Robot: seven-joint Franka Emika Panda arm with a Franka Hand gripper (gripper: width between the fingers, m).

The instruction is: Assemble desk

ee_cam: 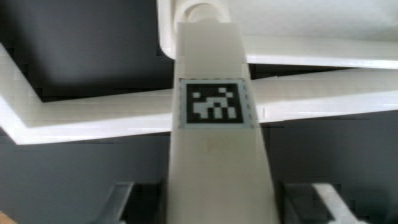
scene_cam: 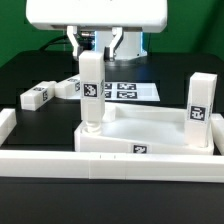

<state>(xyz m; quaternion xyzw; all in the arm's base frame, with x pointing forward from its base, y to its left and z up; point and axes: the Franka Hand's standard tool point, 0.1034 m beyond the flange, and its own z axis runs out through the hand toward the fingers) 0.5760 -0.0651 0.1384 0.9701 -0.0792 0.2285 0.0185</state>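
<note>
At the far left, a low white border wall [scene_cam: 6, 122] runs along the edge of the black table [scene_cam: 185, 70] and turns along the near side. Just right of it, two white leg blocks lie flat on the table, side by side. The first loose leg [scene_cam: 34, 96] is nearer. The second loose leg [scene_cam: 64, 87] is a bit farther back, and both show black-and-white tags. Next comes the gripper [scene_cam: 90, 55] [ee_cam: 217, 200], which hangs down from the white arm. Its two fingers [ee_cam: 125, 198] sit one on each side of the top of the held leg [scene_cam: 90, 90] [ee_cam: 214, 130], and they pinch it between them. This leg stands straight up, with a tag on its side. Its bottom end meets the left end of the tabletop [scene_cam: 170, 145] [ee_cam: 338, 95]. The pictures do not show how deep it sits there. Behind, the marker board [scene_cam: 130, 90] lies flat on the table. The tabletop is a wide white tray with a raised rim. It lies near the front, right behind the near wall, with a small tag on its front rim. At its right end, the standing leg [scene_cam: 197, 110] is upright in the corner with nothing holding it.
</note>
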